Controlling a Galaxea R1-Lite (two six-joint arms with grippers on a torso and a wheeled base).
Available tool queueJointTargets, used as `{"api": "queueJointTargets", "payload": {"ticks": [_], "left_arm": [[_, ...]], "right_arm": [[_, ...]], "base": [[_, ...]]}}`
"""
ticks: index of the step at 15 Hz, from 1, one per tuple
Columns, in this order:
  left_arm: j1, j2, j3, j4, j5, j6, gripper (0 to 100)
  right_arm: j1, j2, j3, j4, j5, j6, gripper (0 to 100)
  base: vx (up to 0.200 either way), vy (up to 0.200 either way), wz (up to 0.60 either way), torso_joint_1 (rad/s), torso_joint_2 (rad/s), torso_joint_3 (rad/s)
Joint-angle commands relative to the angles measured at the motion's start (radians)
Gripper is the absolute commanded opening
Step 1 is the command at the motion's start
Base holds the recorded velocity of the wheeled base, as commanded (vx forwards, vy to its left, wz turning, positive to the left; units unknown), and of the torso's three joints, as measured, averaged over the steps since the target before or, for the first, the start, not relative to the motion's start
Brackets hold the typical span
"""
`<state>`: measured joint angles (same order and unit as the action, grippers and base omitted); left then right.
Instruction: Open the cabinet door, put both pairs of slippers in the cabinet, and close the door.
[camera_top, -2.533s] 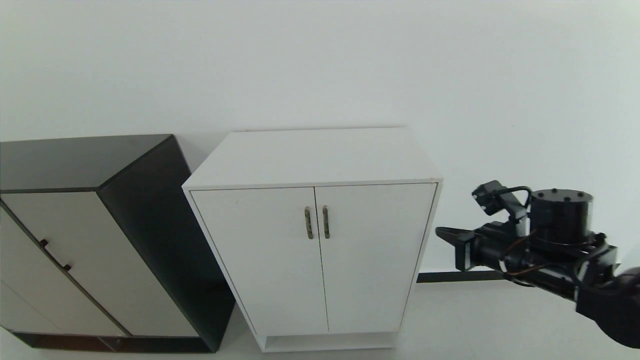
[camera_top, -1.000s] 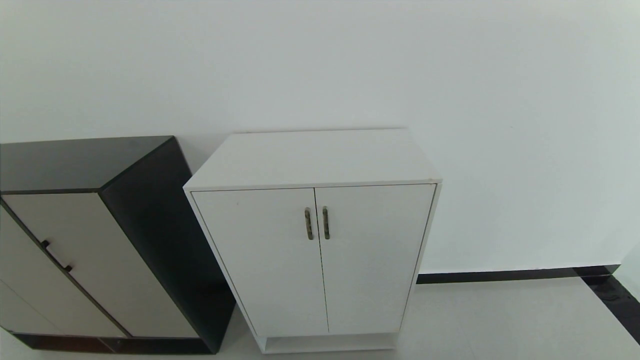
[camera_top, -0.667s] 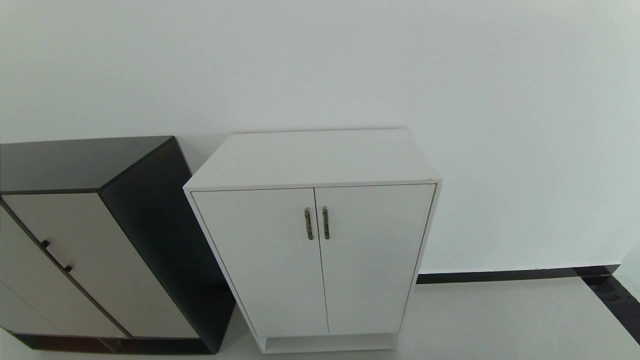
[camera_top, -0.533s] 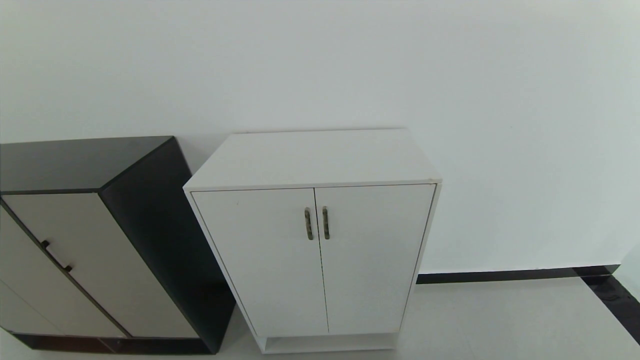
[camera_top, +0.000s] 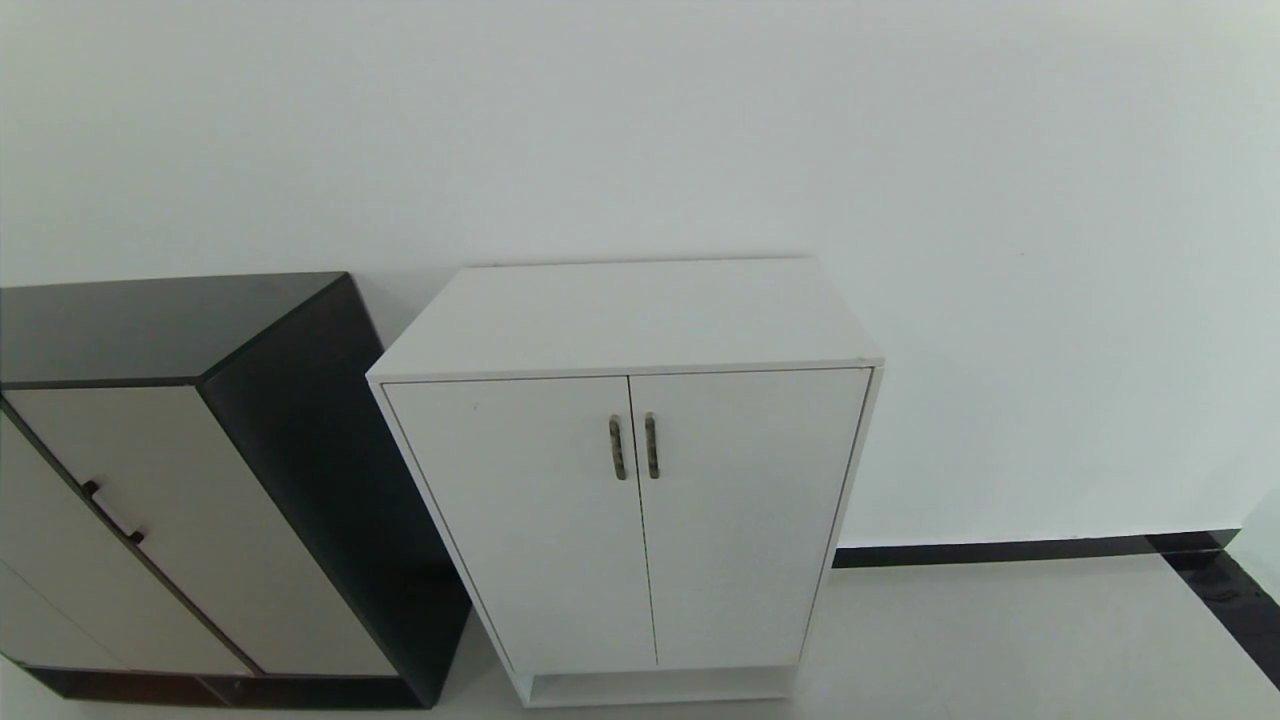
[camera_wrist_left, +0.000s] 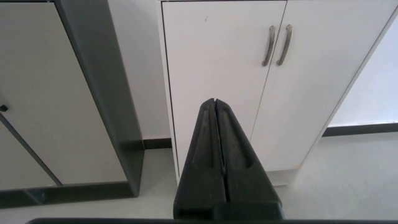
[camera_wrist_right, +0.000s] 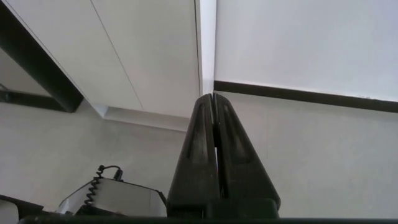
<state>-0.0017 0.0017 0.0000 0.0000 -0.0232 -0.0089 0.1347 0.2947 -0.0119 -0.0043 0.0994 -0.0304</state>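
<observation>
Head view: see cabinet (camera_top: 630, 520) with left door (camera_top: 530, 520) and right door (camera_top: 745, 510) both shut flush, the two handles (camera_top: 617, 447) side by side at the seam. Note black cupboard (camera_top: 200, 480) just beside cabinet on its left, wall (camera_top: 640, 130) right behind cabinet, bare floor (camera_top: 1000, 640) off cabinet's right.

Left wrist view: left claw (camera_wrist_left: 214, 102) pressed together, pinching nothing, held low in front of cabinet and aimed at the left door. Right wrist view: right claw (camera_wrist_right: 214, 96) also pressed together and pinching nothing, aimed near cabinet's lower right corner.

Cannot confirm slippers inside behind shut doors, so judge step two ways. If closing out: keep both claws back from cabinet, check seam runs even top to bottom, avoid brushing handles. If opening: spread one claw first, come square onto one handle, pinch bar at mid-length, pull along the door's arc, not straight back; keep other arm out of swing path.

Versus earlier: 2.5 s back, right arm hung off cabinet's right side in head view; since pulled away from there. Found cabinet, doors, handles and black cupboard unmoved; camera steady too.
</observation>
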Motion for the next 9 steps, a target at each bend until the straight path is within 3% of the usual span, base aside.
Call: {"api": "queueJointTargets", "payload": {"ticks": [1,4,9], "left_arm": [[0.0,0.0,0.0,0.0,0.0,0.0,0],[0.0,0.0,0.0,0.0,0.0,0.0,0],[0.0,0.001,0.0,0.0,0.0,0.0,0]], "right_arm": [[0.069,0.02,0.0,0.0,-0.009,0.0,0],[0.052,0.012,0.012,0.003,-0.082,-0.011,0],[-0.112,-0.097,0.012,0.003,-0.082,-0.011,0]], "base": [[0.0,0.0,0.0,0.0,0.0,0.0],[0.0,0.0,0.0,0.0,0.0,0.0],[0.0,0.0,0.0,0.0,0.0,0.0]]}}
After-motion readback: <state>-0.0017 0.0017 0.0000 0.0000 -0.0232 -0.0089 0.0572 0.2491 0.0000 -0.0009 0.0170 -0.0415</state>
